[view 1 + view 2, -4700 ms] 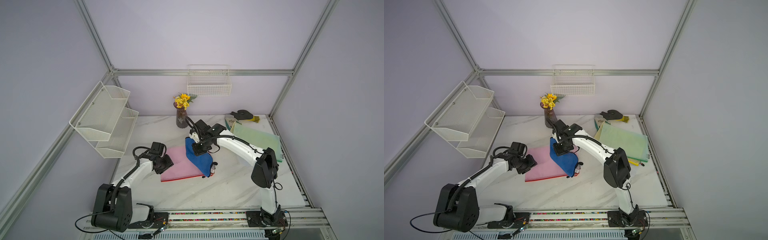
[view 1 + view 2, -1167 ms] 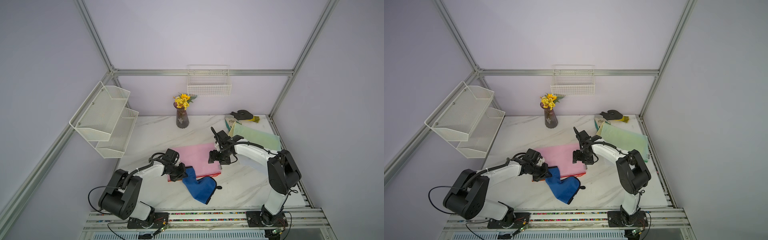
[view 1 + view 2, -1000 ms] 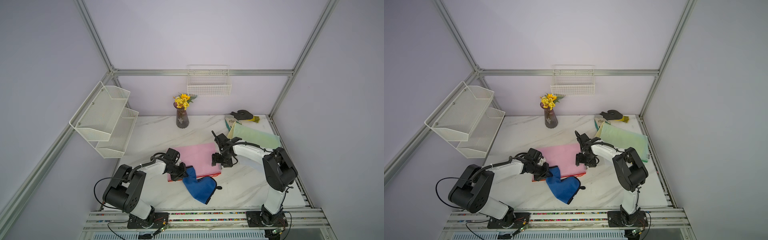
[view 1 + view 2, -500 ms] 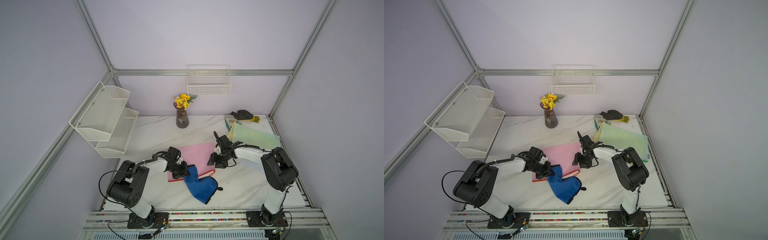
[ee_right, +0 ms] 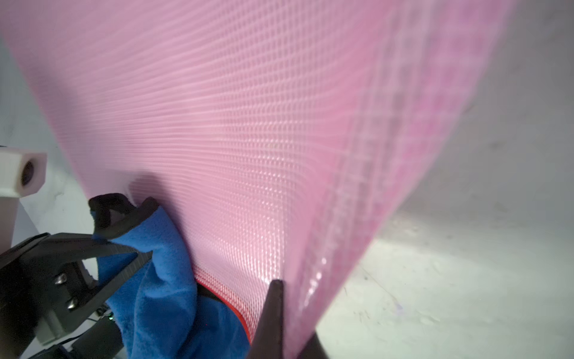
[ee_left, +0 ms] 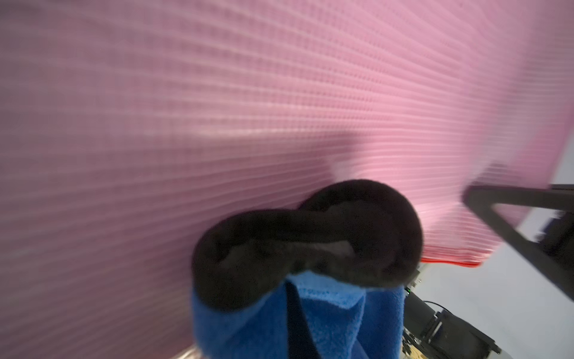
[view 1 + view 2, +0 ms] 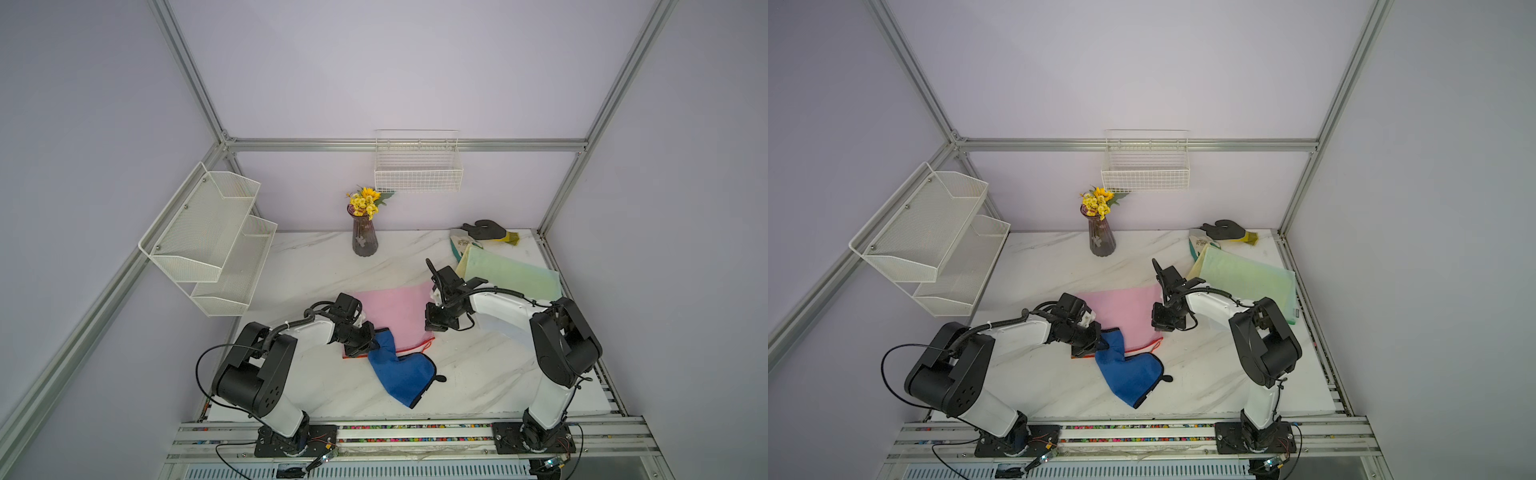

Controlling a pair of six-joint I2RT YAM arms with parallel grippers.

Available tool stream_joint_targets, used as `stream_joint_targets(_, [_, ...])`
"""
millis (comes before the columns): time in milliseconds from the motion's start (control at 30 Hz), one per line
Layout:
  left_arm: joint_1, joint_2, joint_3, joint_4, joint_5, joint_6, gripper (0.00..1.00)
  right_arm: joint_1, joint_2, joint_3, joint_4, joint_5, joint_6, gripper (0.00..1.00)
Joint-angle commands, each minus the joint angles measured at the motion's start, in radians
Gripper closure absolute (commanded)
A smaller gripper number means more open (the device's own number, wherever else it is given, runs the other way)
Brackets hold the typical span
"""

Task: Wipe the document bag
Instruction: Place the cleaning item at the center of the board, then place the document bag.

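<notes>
The pink mesh document bag (image 7: 395, 305) (image 7: 1121, 307) with a red zip edge lies mid-table. My left gripper (image 7: 371, 343) (image 7: 1100, 343) is shut on a blue cloth (image 7: 401, 372) (image 7: 1130, 374) with black trim, at the bag's near left corner. Most of the cloth trails on the marble in front of the bag. My right gripper (image 7: 432, 327) (image 7: 1160, 325) is shut on the bag's right edge. In the right wrist view one dark finger (image 5: 275, 317) presses against the bag (image 5: 248, 124). The left wrist view shows the cloth (image 6: 279, 323) against the bag (image 6: 217, 108).
A vase of yellow flowers (image 7: 364, 237) stands at the back. A green folder (image 7: 511, 278) and a black and yellow glove (image 7: 486, 230) lie at the back right. A white mesh shelf (image 7: 208, 237) hangs on the left, a wire basket (image 7: 417, 170) on the back wall.
Within the last second my right gripper has gone from open to shut on the bag's right edge. The left gripper has stayed shut on the cloth at the bag's near left corner.
</notes>
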Motion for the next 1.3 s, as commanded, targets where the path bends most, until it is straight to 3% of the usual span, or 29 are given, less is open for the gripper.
stream_joint_targets(0, [0.012,-0.076,0.014,-0.119,-0.133,0.013,1.00,-0.043,-0.082,0.144,-0.193,0.213,-0.066,1.00])
stream_joint_targets(167, [0.024,-0.092,0.010,-0.192,-0.158,0.043,1.00,-0.147,-0.081,0.306,-0.390,0.420,-0.132,1.00])
stream_joint_targets(433, [0.037,-0.061,0.029,-0.191,-0.126,0.081,1.00,-0.449,-0.050,0.232,-0.412,0.600,-0.210,1.00])
stream_joint_targets(600, [0.043,-0.016,0.097,-0.211,-0.128,0.123,1.00,-0.567,0.027,0.204,-0.358,0.693,-0.255,1.00])
stream_joint_targets(967, [0.050,0.027,0.120,-0.162,-0.105,0.130,1.00,-0.611,0.179,0.256,-0.303,0.820,-0.352,1.00])
stream_joint_targets(1100, [0.052,0.025,0.124,-0.144,-0.121,0.122,0.95,-0.616,0.196,0.265,-0.292,0.863,-0.375,1.00])
stream_joint_targets(1133, [0.054,0.025,0.127,-0.144,-0.128,0.117,0.93,-0.618,0.197,0.270,-0.290,0.861,-0.378,0.95])
stream_joint_targets(1167, [0.059,0.026,0.125,-0.139,-0.131,0.112,0.86,-0.619,0.194,0.272,-0.290,0.857,-0.381,0.79])
stream_joint_targets(1233, [0.068,0.020,0.125,-0.136,-0.140,0.102,0.47,-0.619,0.180,0.271,-0.289,0.840,-0.377,0.29])
stream_joint_targets(1267, [0.071,0.012,0.127,-0.138,-0.151,0.097,0.38,-0.619,0.168,0.269,-0.289,0.824,-0.370,0.18])
